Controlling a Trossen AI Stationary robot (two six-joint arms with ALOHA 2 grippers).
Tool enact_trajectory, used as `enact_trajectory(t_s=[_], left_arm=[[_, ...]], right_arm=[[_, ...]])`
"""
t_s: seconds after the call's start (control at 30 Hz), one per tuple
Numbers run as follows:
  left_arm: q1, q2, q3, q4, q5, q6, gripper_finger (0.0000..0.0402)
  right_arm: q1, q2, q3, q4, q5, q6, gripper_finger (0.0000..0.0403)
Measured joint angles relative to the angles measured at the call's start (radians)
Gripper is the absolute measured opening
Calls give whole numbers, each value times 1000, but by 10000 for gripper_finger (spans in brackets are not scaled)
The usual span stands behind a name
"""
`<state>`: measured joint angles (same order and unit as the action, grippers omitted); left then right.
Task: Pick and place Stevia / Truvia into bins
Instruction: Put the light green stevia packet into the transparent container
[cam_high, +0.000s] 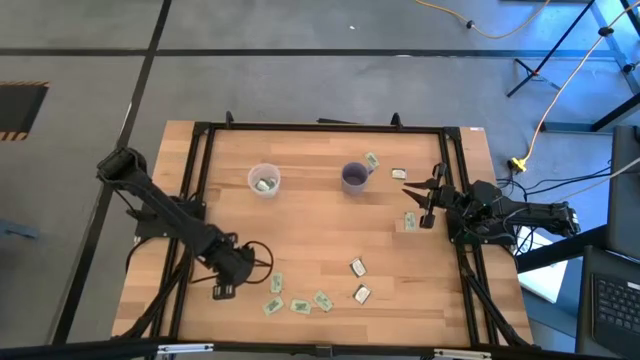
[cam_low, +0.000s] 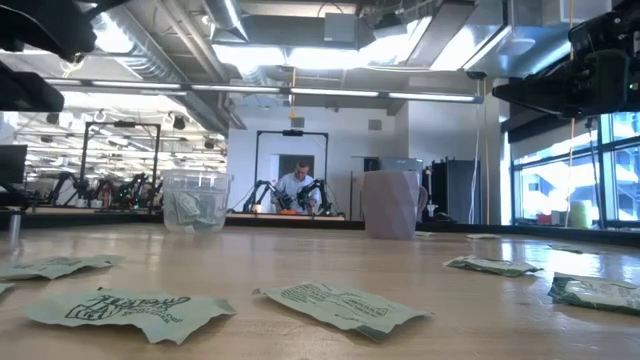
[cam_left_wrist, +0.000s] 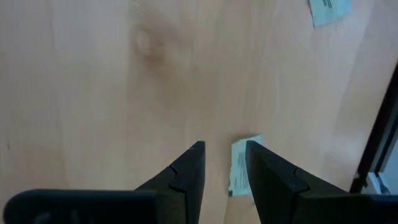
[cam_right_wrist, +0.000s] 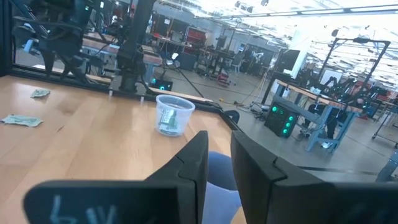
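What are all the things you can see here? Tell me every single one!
Sweetener packets: about nine loose, green and white, scattered over the table; more inside the clear cup.
Clear cup: one, see-through, far side of the table, left of the middle.
Mug: one, purple-grey, to the right of the clear cup.
Table: one, light wood with a black frame.
Person: one, far back in the room.
Left claw: one, dark, open, near-left of the table, by a packet.
Right claw: one, dark, right side, next to a packet.
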<state>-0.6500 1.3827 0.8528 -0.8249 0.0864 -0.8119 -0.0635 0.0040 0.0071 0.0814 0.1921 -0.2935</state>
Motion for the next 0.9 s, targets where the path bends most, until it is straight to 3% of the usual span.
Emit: enact_trajectory(t_s=[0.37, 0.6, 0.9], left_arm=[[-18, 65, 0, 98, 23, -38, 117], [-25, 171, -1, 108, 169, 6, 117], [-25, 243, -1, 109, 174, 58, 116]], right_arm=[[0, 0, 0, -25, 0, 0, 75], [0, 0, 0, -25, 0, 0, 75], [0, 0, 0, -24, 0, 0, 75]])
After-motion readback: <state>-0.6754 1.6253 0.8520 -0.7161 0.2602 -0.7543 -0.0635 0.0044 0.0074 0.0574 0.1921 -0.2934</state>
